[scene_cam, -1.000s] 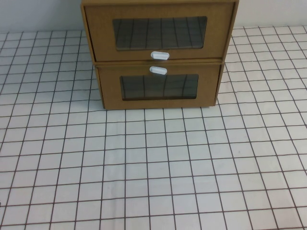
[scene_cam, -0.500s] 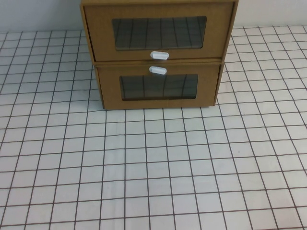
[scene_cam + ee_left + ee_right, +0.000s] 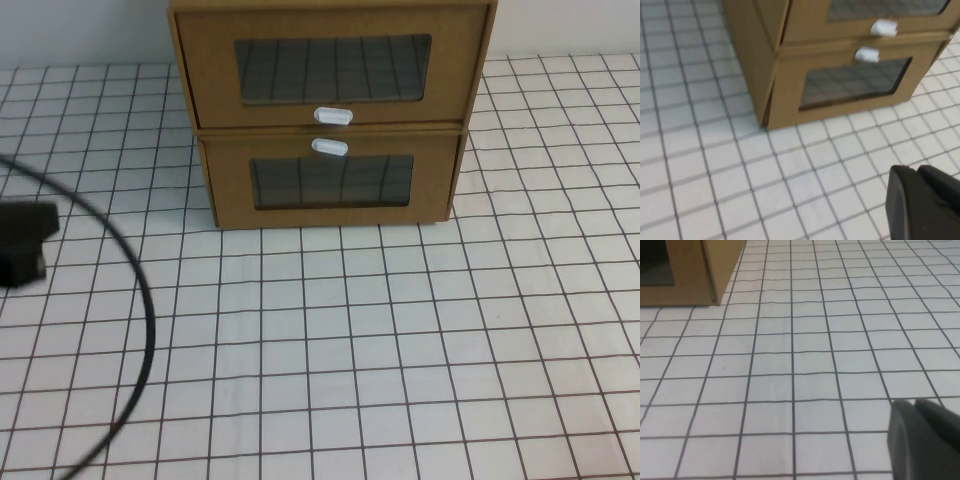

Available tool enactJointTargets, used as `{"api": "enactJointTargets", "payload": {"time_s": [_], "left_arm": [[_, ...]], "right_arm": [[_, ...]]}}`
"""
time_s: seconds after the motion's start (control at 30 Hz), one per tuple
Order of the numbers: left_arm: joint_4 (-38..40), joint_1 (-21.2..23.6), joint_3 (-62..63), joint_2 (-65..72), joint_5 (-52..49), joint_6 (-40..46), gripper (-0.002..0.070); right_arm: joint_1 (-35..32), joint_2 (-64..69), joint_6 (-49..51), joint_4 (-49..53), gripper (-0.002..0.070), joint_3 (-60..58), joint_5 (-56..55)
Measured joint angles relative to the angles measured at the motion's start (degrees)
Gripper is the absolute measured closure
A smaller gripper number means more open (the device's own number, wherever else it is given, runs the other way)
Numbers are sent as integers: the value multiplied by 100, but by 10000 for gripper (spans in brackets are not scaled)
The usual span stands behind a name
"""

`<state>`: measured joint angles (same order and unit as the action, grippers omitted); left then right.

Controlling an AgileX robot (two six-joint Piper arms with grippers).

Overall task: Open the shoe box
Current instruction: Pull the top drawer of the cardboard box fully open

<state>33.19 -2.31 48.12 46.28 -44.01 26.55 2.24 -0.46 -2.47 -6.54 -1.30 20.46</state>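
Note:
Two brown cardboard shoe boxes with dark windows stand stacked at the back of the table, the upper box (image 3: 205,70) on the lower box (image 3: 228,185). Each front carries a white handle: the upper handle (image 3: 333,116) and the lower handle (image 3: 329,148). Both fronts are closed. My left gripper (image 3: 22,245) has come in at the left edge, well left of the boxes; the left wrist view shows its fingers (image 3: 900,200) pressed together, empty, over the cloth in front of the lower box (image 3: 785,80). My right gripper (image 3: 914,402) is shut and empty, low over the cloth, off to the right of the box corner (image 3: 695,270).
A white cloth with a black grid (image 3: 380,340) covers the table. A black cable (image 3: 145,310) curves from the left arm down across the front left. A pale wall rises behind the boxes.
The left arm and its cable have come into the high view from the left edge. The boxes have not moved.

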Motion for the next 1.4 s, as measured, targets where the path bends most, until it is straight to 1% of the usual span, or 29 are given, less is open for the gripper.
{"api": "enactJointTargets", "payload": {"time_s": [0.07,0.13,0.23,0.37,0.53,0.6,0.73,0.87,1.0,1.4], "left_arm": [[363,0,770,674,-115,434,680],[623,-12,1504,1357,-228,692,680],[769,-162,2712,2293,-378,919,680],[678,-576,4428,3555,-766,934,680],[302,-1054,6515,5064,-1460,647,680],[234,-1192,7279,5602,-1719,559,680],[155,-1352,8381,6358,-1979,420,680],[23,-1426,8812,6832,-2016,382,680],[-190,-1471,8850,7096,-1979,382,680],[-283,-1499,8859,7482,-1697,417,680]], "right_arm": [[0,0,0,0,690,0,0],[0,0,0,0,690,0,0],[0,0,0,0,689,0,0],[0,0,0,0,689,0,0],[0,0,0,0,689,0,0],[0,0,0,0,689,0,0],[0,0,0,0,689,0,0],[0,0,0,0,689,0,0],[0,0,0,0,690,0,0],[0,0,0,-11,689,0,0]]}}
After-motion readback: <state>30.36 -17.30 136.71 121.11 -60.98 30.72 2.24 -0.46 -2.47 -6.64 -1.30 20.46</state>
